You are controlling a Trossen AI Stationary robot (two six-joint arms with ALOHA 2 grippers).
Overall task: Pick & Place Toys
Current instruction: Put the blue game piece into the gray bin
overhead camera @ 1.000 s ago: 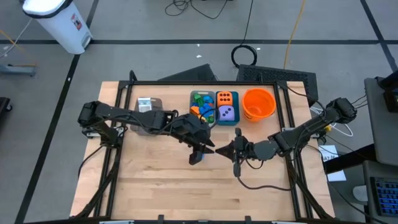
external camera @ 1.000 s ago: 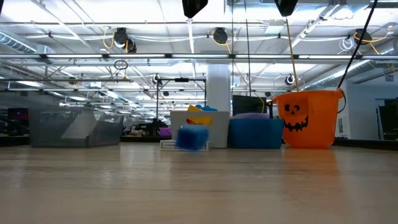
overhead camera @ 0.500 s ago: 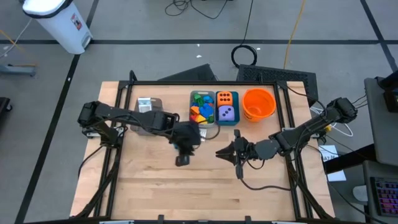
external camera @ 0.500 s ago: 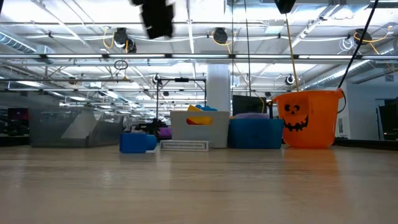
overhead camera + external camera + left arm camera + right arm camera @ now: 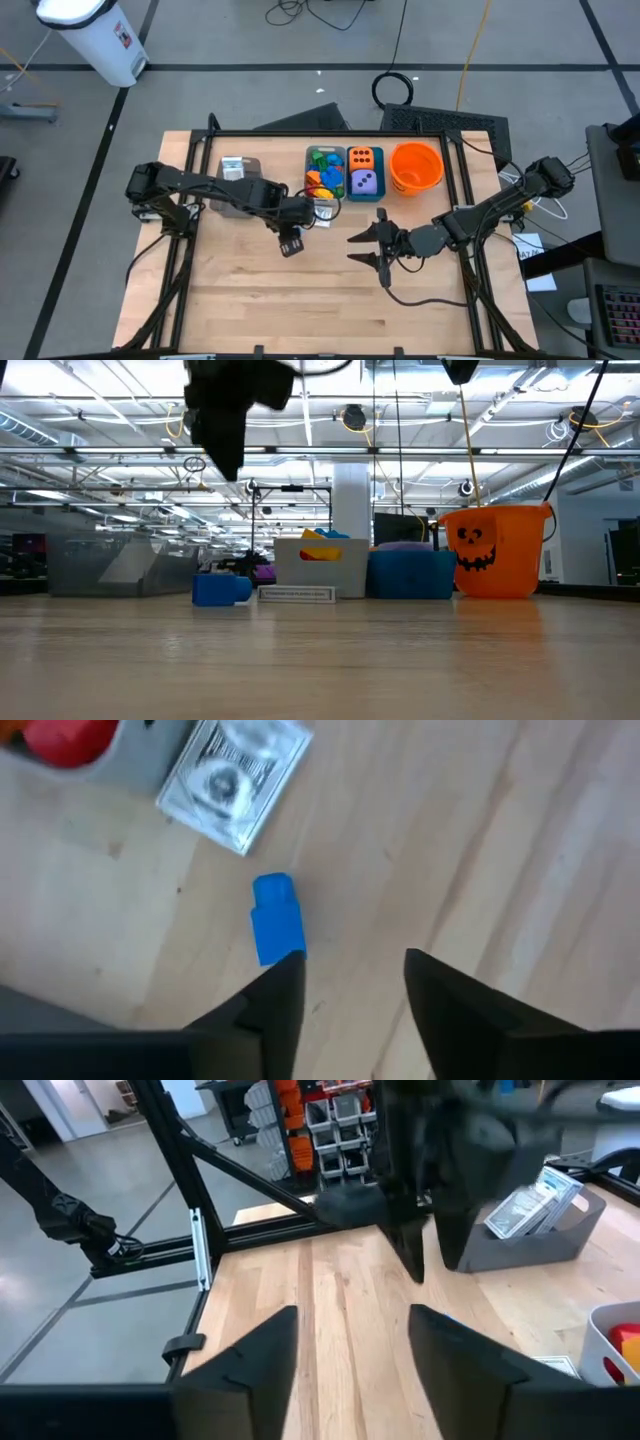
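Nearest the front edge of the wooden surface (image 5: 250, 310) nothing lies; both arms work around its middle. The right pincer (image 5: 358, 249) hovers there with its two dark fingers spread apart and nothing between them. Just beyond and toward the left side, the left pincer (image 5: 291, 243) hangs above the boards, jaws parted and holding nothing. Directly below it, in the left wrist view, a blue brick (image 5: 275, 918) lies flat on the wood, apart from the fingers, with a white printed packet (image 5: 235, 782) lying near it. Farther back, along the far edge, stand a clear bin with a packet (image 5: 233, 168) in it, a grey bin (image 5: 325, 173) of coloured bricks, a teal bin (image 5: 364, 172) holding an orange dotted die (image 5: 363, 157) and a purple dotted die (image 5: 366, 183), and the orange bucket (image 5: 416, 166).
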